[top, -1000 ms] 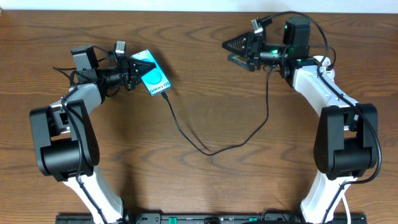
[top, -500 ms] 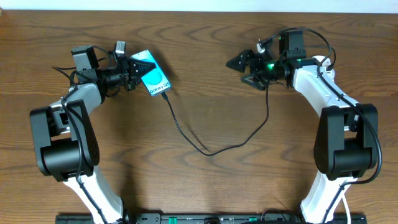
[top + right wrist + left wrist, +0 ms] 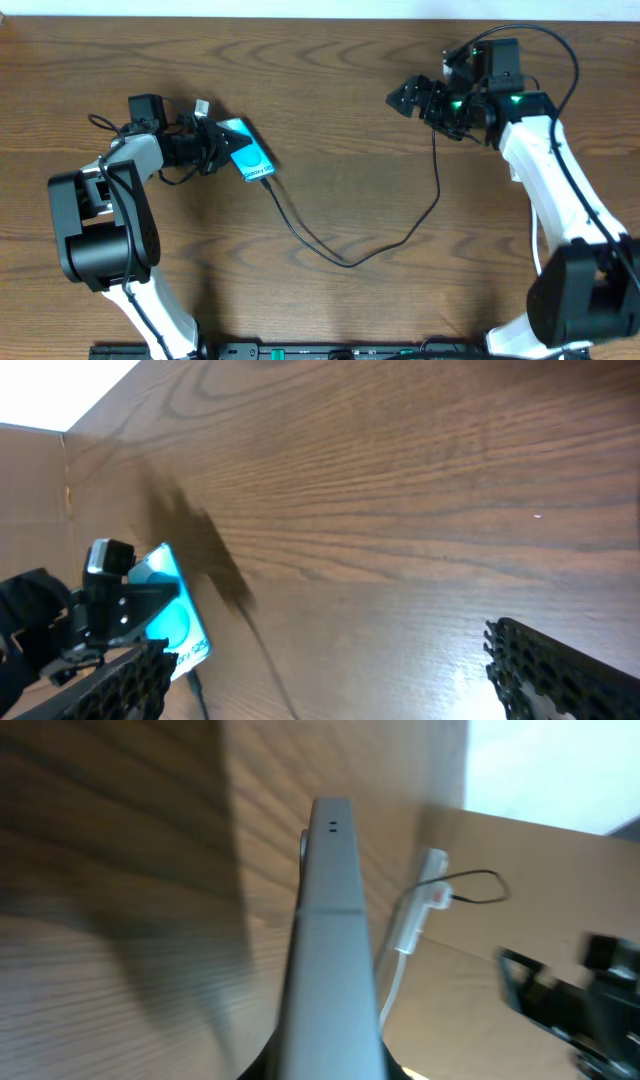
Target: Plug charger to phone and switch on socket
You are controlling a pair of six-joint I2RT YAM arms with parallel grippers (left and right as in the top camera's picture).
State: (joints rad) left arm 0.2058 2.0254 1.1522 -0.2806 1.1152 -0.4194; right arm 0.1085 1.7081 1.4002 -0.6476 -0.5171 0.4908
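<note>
**Left gripper** (image 3: 220, 147): clenched on the phone (image 3: 252, 157), which projects beyond its fingertips with the cyan screen up. The left wrist view shows the phone edge-on.

**Charger** (image 3: 345, 261): leaves the phone's outer end, sags across the table (image 3: 330, 90) and runs on beneath the right gripper (image 3: 414, 104) to the socket, where it is plugged in.

**Right gripper:** released, its fingers (image 3: 555, 670) wide apart with nothing visible between them.

**Socket** (image 3: 420, 910): lies well ahead of the left gripper.

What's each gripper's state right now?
Left gripper: closed, holding the phone.
Right gripper: open, holding nothing.
</note>
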